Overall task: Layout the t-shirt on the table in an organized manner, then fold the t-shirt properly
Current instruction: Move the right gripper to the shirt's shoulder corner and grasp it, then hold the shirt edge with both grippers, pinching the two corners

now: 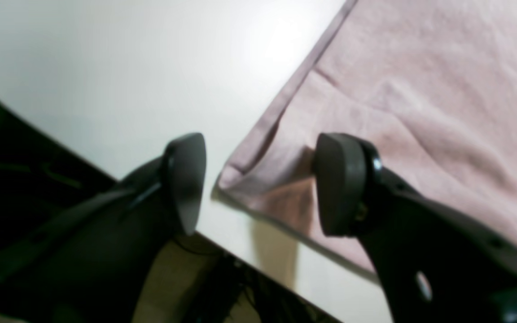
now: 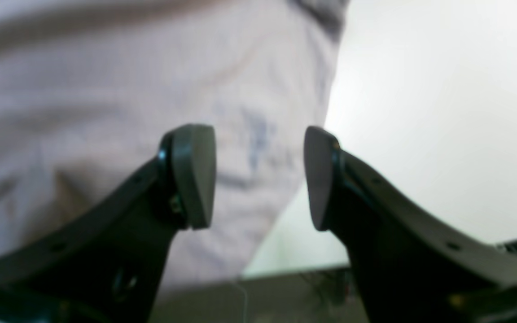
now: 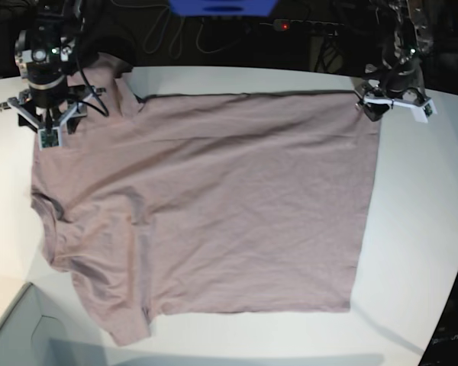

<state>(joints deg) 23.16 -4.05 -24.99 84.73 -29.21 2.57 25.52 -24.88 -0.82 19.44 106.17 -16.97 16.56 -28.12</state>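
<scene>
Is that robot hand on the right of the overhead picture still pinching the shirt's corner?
No: in the left wrist view the left gripper has its fingers spread apart, and the t-shirt corner lies loose on the table.

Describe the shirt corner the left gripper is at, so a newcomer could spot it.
On the white table lies a pinkish t-shirt, spread flat. Follow its straight hem to the base view's upper right, by the table's far edge. That hem corner sits between the open jaws of the left gripper; unlike the other hem corner, it has an arm over it.
</scene>
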